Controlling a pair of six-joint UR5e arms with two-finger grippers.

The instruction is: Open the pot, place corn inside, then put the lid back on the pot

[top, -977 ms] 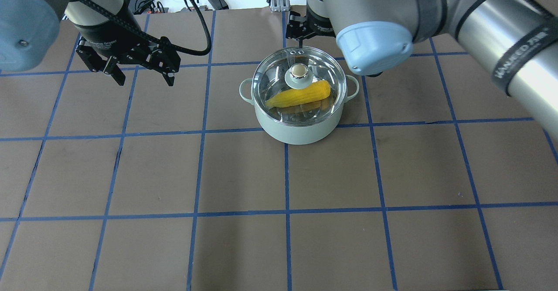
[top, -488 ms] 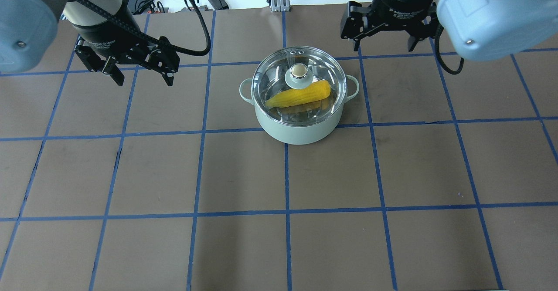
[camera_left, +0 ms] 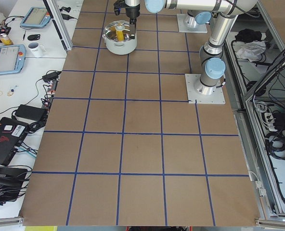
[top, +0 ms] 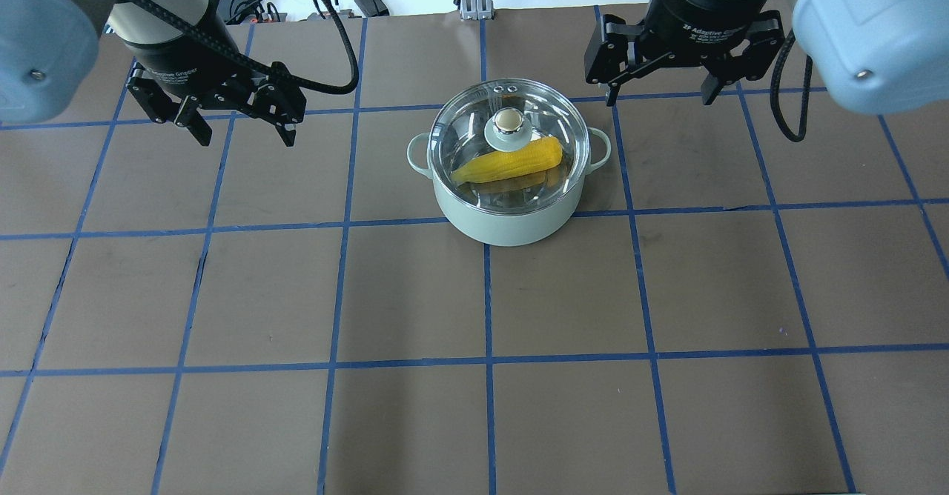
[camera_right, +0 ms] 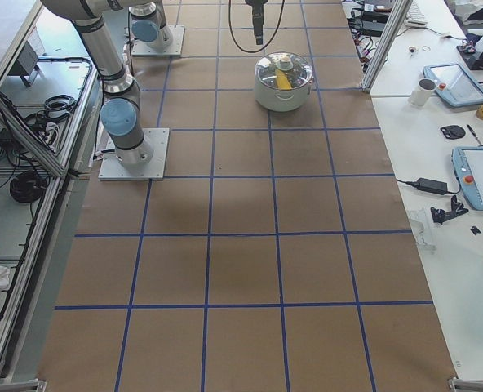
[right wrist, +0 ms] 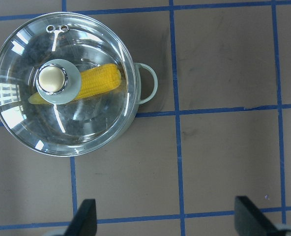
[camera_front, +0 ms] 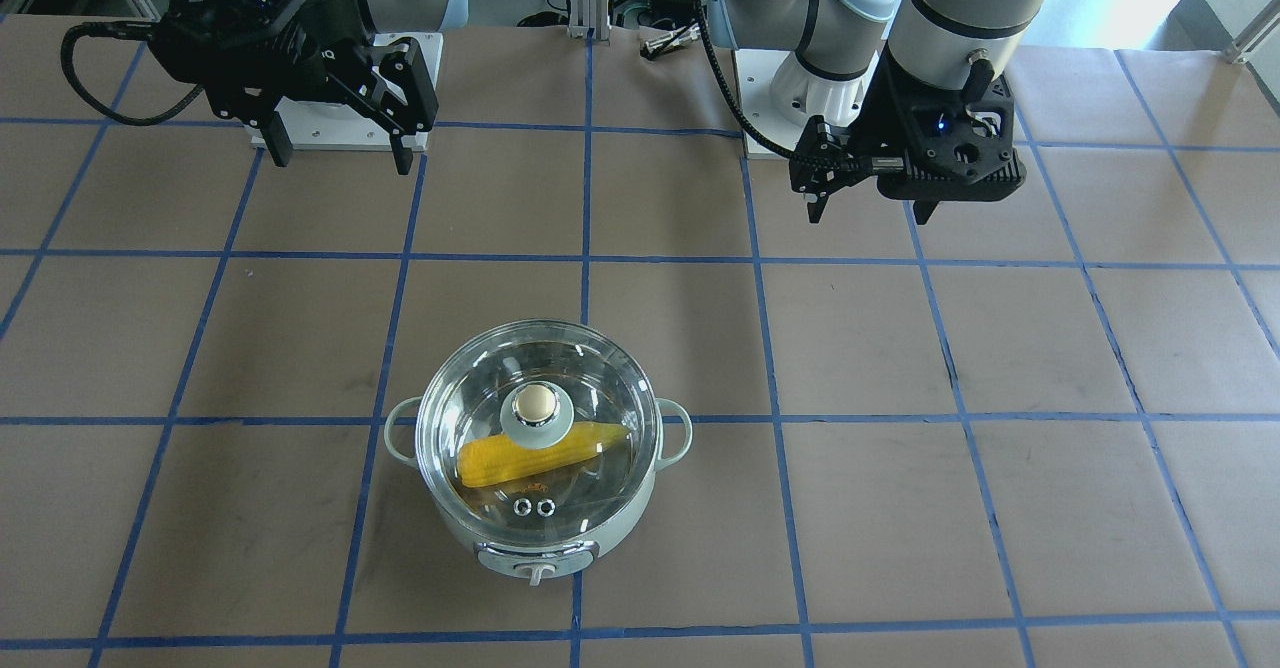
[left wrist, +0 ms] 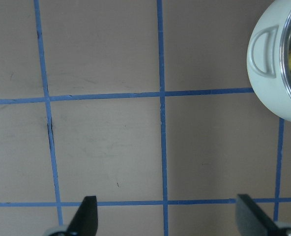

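Brown gridded worktop (top: 415, 295): corn (top: 519, 160) lay inside pot (top: 511, 224) under lid (top: 474, 110), long axis crosswise, tapered tip toward left tool (top: 246, 138). Left tool, right tool (top: 663, 98) both wide, empty.

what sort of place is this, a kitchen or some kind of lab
Most likely a robotics lab, not a kitchen: two robot arms bolted to a table marked with a blue tape grid, control tablets on a side bench, and just one lidded pot.
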